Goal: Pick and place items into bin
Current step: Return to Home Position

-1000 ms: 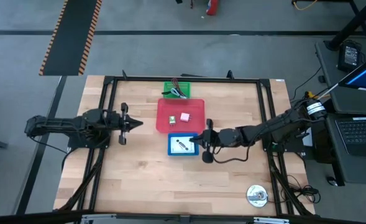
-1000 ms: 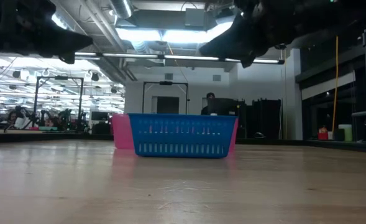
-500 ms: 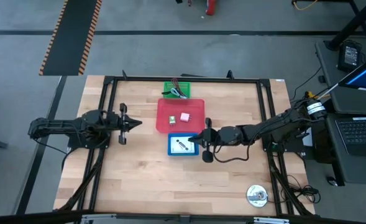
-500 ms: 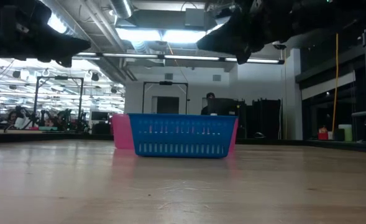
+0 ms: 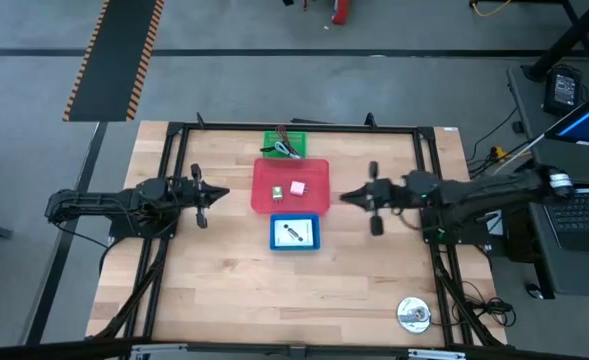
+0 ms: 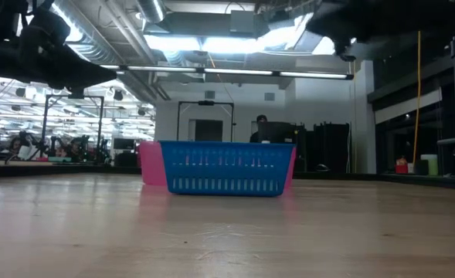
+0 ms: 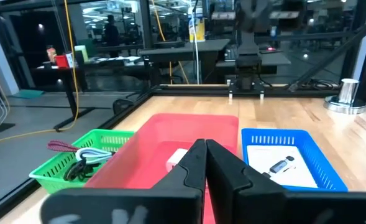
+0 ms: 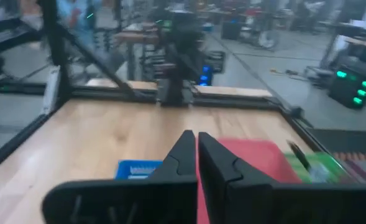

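A red bin [image 5: 291, 172] at the table's middle holds a pink cube [image 5: 297, 187] and a tiny green piece [image 5: 277, 193]. Just nearer stands a blue bin [image 5: 317, 233] with a white card [image 5: 294, 233] and a small dark piece on it. A green bin [image 5: 271, 141] at the far side holds cords. My left gripper [image 5: 222, 193] hovers shut, left of the red bin, pointing at it [image 7: 205, 146]. My right gripper [image 5: 346, 197] hovers shut, right of the red bin [image 8: 192, 135]. Neither holds anything.
A black frame [image 5: 179, 130] runs around the wooden table. A round silver object [image 5: 413, 314] stands near the table's near right corner. In the low view the blue bin [image 6: 227, 167] stands in front of the red one [image 6: 150, 162]. Bare wood lies on the near side.
My right gripper has drawn back from above the blue bin's right edge, toward the table's right and far side, and now hovers right of the red bin. The bins and their contents have stayed in place.
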Robot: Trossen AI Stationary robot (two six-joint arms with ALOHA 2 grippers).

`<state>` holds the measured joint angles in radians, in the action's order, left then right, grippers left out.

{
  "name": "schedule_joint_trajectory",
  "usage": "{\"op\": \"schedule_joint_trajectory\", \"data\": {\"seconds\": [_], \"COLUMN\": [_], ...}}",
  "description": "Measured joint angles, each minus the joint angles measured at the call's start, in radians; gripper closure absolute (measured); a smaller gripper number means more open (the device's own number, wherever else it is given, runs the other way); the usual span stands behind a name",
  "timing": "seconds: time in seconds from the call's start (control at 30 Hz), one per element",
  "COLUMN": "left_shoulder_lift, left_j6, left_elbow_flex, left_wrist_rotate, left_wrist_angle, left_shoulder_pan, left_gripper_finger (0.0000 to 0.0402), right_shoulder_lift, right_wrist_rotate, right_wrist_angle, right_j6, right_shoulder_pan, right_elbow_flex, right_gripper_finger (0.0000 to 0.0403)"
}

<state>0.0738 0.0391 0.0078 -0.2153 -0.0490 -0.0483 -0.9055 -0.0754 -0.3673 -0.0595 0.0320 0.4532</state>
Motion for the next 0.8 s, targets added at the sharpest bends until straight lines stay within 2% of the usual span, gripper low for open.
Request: {"op": "schedule_joint_trajectory", "data": {"seconds": [0.2, 0.37, 0.5, 0.63, 0.8], "left_shoulder_lift": [0.0, 0.0, 0.0, 0.0, 0.0], "left_j6": [0.0, 0.0, 0.0, 0.0, 0.0], "left_elbow_flex": [0.0, 0.0, 0.0, 0.0, 0.0], "left_wrist_rotate": [0.0, 0.0, 0.0, 0.0, 0.0], "left_wrist_angle": [0.0, 0.0, 0.001, 0.001, 0.001], "left_shoulder_pan": [0.0, 0.0, 0.0, 0.0, 0.0], "left_gripper_finger": [0.0395, 0.0395, 0.0393, 0.0396, 0.0397], "right_shoulder_lift": [0.272, 0.407, 0.455, 0.464, 0.463], "right_wrist_rotate": [0.002, 0.002, 0.03, 0.101, 0.125], "right_wrist_angle": [-0.024, -0.033, -0.032, 0.013, 0.018], "right_j6": [0.073, 0.1, 0.11, 0.104, 0.106], "right_shoulder_pan": [-0.021, -0.021, -0.021, -0.021, -0.021], "right_elbow_flex": [-0.241, -0.376, -0.443, -0.447, -0.447], "right_gripper_finger": [0.0403, 0.0403, 0.0403, 0.0403, 0.0403]}}
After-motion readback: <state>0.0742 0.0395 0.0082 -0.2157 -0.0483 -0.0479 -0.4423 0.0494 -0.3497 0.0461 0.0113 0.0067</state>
